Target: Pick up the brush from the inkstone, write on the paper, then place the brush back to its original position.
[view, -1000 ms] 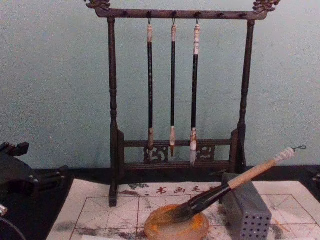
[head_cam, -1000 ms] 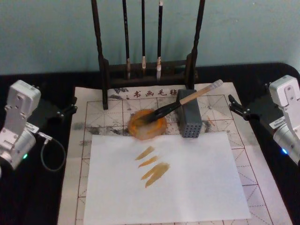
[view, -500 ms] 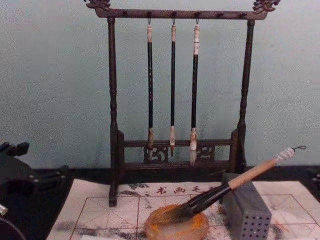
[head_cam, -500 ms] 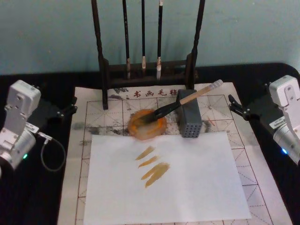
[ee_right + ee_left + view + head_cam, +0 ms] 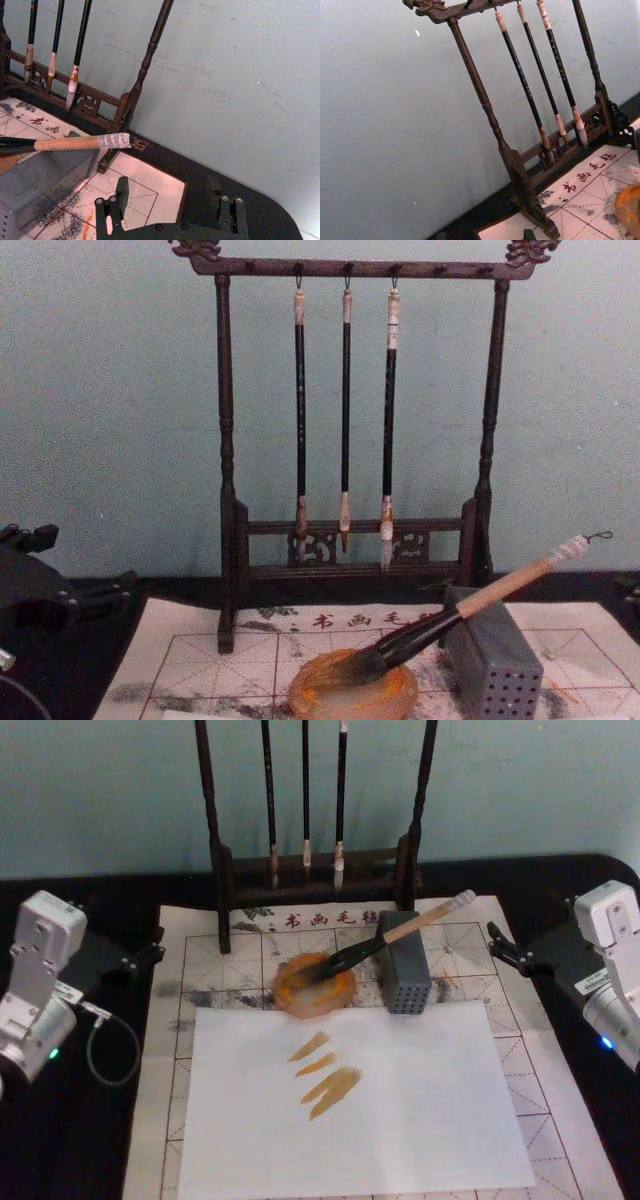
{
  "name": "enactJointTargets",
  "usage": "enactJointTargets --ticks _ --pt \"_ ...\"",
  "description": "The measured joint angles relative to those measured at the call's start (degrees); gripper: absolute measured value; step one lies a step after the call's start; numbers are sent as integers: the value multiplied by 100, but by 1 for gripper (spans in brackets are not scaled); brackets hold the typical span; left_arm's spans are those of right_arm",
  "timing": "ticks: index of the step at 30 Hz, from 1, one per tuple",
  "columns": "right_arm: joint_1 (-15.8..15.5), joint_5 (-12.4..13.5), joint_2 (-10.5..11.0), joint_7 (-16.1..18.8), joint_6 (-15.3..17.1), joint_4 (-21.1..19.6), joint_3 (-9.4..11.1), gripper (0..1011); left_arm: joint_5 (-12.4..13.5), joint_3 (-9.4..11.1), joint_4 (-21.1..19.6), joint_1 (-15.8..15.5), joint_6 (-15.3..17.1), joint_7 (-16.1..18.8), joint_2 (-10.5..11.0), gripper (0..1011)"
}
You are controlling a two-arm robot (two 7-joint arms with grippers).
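Note:
The brush (image 5: pixel 400 930) lies with its dark bristles in the round amber inkstone (image 5: pixel 315 987) and its tan handle propped on a grey perforated box (image 5: pixel 403 975); its white wrapped end (image 5: pixel 114 140) sticks out past the box. The paper (image 5: pixel 200 960), off-white with red grid lines, lies under them. A plain white sheet (image 5: pixel 400 1120) with amber strokes covers its near part. My left gripper (image 5: pixel 145 948) stands open beside the paper's left edge. My right gripper (image 5: pixel 167 189) stands open at the paper's far right corner, holding nothing. Both grippers are apart from the brush.
A dark wooden rack (image 5: pixel 225 870) with three thin hanging brushes (image 5: pixel 345 410) stands at the back, against a pale green wall. A loose cable (image 5: pixel 110 1045) loops by my left arm. The black table top (image 5: pixel 80 1150) shows on either side of the paper.

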Motion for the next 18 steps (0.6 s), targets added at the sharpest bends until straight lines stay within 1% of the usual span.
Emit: enactJointTargets --ticks 3,5,7,8,11,12,15,16,18 --pt "-2 0 -2 2 -2 0 7 1000 0 0 0 0 0 0 0 1001" --pt "-22 23 -27 15 -42 0 57 1000 0 0 0 0 0 0 0 1001" --pt "-71 114 -75 70 -113 -6 140 1000 0 0 0 0 0 0 0 1001" --pt "-117 212 -111 130 -153 -31 200 1000 0 0 0 0 0 0 0 1001" --pt "-186 393 -164 236 -176 -67 291 1000 0 0 0 0 0 0 0 1001" --pt "-235 561 -202 344 -180 -96 364 1000 0 0 0 0 0 0 0 1001" --pt "-294 744 -250 465 -180 -133 436 1000 0 0 0 0 0 0 0 1001" --pt "-335 845 -279 543 -179 -164 482 1000 0 0 0 0 0 0 0 1001" --pt "-373 941 -306 625 -173 -193 527 1000 0 0 0 0 0 0 0 1001"
